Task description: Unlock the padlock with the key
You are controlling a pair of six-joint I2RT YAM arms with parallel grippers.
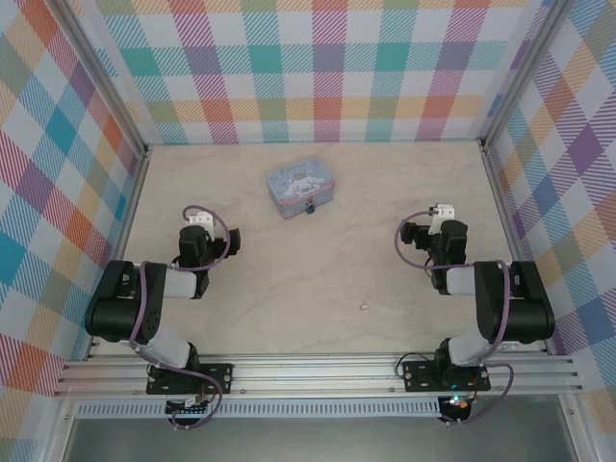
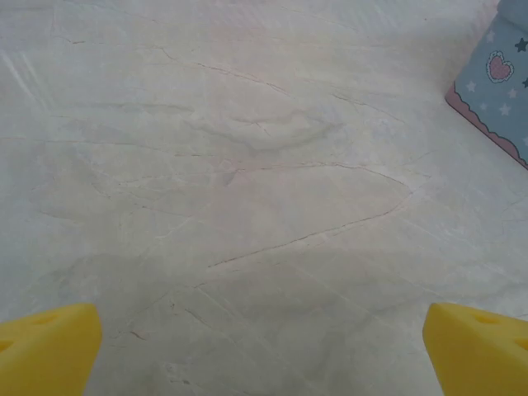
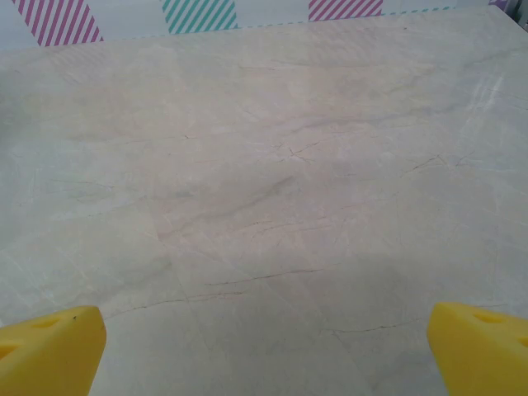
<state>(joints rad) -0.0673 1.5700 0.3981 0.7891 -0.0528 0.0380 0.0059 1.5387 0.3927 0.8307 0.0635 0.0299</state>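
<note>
The left gripper (image 1: 197, 229) is held at the worktop's (image 1: 289, 279) nine o'clock, jaws spread wide. In its wrist view a corner of the tin (image 2: 499, 91) is cut off at two o'clock. The padlock (image 1: 310, 206) is made out from above as a dark blur at the tin's six o'clock side, shackle indistinct. The key (image 1: 365, 308) is seen from above as a faint speck toward the worktop's five o'clock. The right gripper (image 1: 443, 231) is held at three o'clock, jaws equally wide.

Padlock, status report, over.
Left gripper open, right gripper open, both empty. Padlock against tin, near side; key loose on table. Nothing in the way.
</note>
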